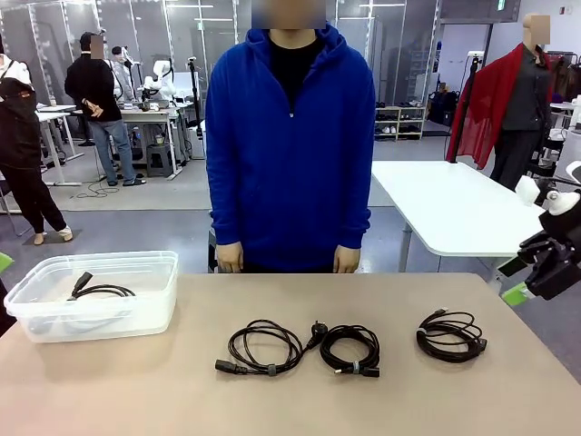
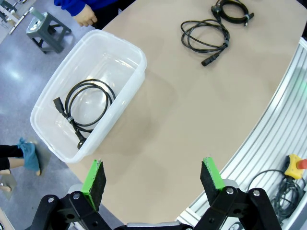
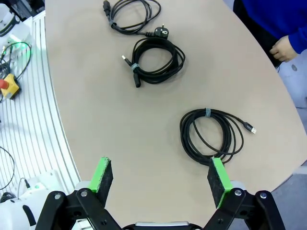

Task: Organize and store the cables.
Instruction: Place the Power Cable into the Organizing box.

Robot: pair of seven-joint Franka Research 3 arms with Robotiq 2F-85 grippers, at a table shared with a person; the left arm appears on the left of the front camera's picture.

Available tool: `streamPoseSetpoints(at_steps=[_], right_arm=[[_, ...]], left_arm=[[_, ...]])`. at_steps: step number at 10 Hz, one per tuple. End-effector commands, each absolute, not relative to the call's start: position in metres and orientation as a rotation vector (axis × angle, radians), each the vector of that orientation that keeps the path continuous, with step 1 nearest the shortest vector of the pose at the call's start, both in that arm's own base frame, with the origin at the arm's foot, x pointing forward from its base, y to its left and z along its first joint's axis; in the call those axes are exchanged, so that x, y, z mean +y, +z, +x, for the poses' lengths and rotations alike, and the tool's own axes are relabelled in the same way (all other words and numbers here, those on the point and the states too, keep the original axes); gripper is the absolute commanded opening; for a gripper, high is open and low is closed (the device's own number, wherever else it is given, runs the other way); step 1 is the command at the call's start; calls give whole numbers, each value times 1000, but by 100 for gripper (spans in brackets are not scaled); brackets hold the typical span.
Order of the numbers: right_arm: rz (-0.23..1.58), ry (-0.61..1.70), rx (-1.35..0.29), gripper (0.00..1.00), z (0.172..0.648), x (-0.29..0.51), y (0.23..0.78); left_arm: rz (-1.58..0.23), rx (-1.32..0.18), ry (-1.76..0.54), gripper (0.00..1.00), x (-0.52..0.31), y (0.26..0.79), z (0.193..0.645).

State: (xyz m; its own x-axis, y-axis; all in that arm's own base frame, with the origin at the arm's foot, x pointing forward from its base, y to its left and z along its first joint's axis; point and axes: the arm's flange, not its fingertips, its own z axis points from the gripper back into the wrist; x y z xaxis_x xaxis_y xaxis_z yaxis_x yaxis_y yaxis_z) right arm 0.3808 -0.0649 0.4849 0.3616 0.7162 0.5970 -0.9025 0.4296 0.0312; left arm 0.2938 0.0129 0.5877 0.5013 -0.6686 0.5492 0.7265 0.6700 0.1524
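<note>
The left gripper hangs open and empty over the near edge of the desk, green pads wide apart. Just beyond it sits a clear plastic bin holding one coiled cable. The right gripper is open too and holds nothing. The nearest cable, a loose coil at the desk's right end, lies just ahead of it. Farther on, the middle cable and the plugged cable lie close together at the desk's centre. A person in a blue hoodie stands at the far side.
</note>
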Motion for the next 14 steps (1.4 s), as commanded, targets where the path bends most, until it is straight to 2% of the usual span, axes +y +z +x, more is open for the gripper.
streamPoseSetpoints(at_steps=[1, 3, 5, 8, 12, 14], right_arm=[[410, 1105, -612, 100, 371, -69, 478], [397, 1129, -617, 100, 354, -66, 478], [402, 1135, -642, 100, 338, -63, 478], [457, 1177, -704, 100, 329, -67, 478], [497, 1198, -710, 100, 331, -65, 476], [501, 1232, -702, 100, 332, -64, 471]], left_arm=[[-103, -617, -845, 100, 13, 588, 294], [41, -559, -985, 100, -33, 581, 314], [125, -485, -1022, 100, -62, 568, 340], [143, -530, -1196, 100, -104, 542, 355], [46, -572, -1373, 100, -153, 511, 341], [86, -570, -1396, 100, -184, 499, 337]])
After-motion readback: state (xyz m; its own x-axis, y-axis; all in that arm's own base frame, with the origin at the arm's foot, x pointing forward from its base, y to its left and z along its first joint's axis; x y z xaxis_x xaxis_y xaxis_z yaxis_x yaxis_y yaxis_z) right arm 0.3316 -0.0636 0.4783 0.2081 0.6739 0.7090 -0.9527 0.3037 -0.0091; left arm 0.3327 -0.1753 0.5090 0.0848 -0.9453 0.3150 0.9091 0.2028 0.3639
